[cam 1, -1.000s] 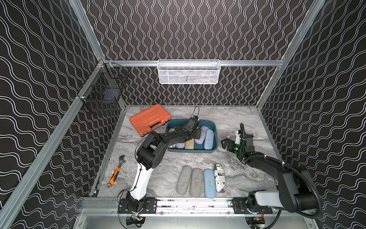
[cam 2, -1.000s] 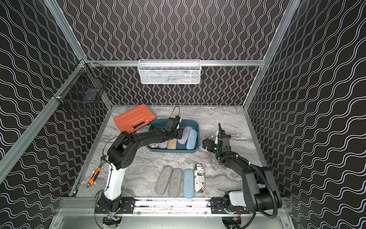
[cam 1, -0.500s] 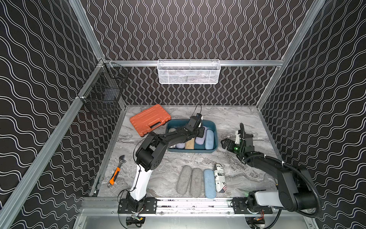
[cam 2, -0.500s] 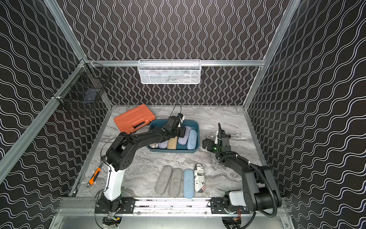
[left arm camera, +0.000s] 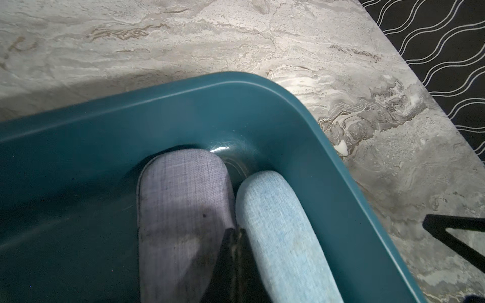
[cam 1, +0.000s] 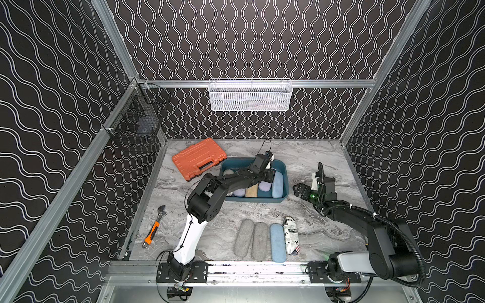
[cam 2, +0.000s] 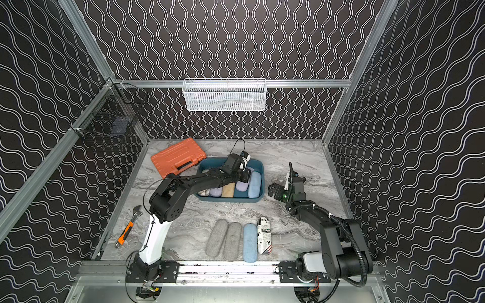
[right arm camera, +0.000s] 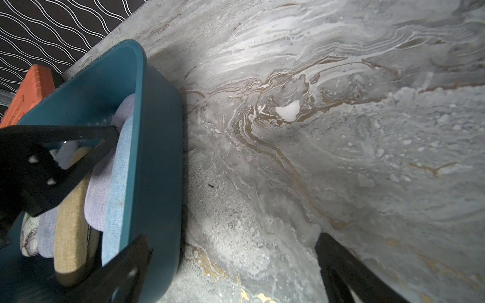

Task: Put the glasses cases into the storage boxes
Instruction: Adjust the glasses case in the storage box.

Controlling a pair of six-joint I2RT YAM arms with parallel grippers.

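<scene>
**Shut claw wedged between packed cases, four more to fit**

In the teal tray (cam 1: 254,201), at the centre of both top views, cases lie side by side. A tan case (cam 1: 251,191), a lavender case (cam 1: 264,186) and a light blue case (cam 1: 277,183) fill the right end, the last against the tray's right wall, with others to their left. Four loose cases (cam 1: 277,242) lie in a row on the worktop (cam 1: 315,162) at lower centre.

As I judge the risks, the left claw's tips sit in the seam between the lavender and light blue cases. Pulling out at an angle could drag one up or over the wall. The row looks close to spanning the tray, so the remaining cases would likely have to stack, and a rounded case on rounded cases may roll off. A sideways push could also slide the tray.

The left claw (left arm camera: 234,236) is fully shut and holds nothing; its tips seem to touch both cases. The right claw (cam 1: 299,189) stands wide and empty, just right of the tray and apart from it.
</scene>
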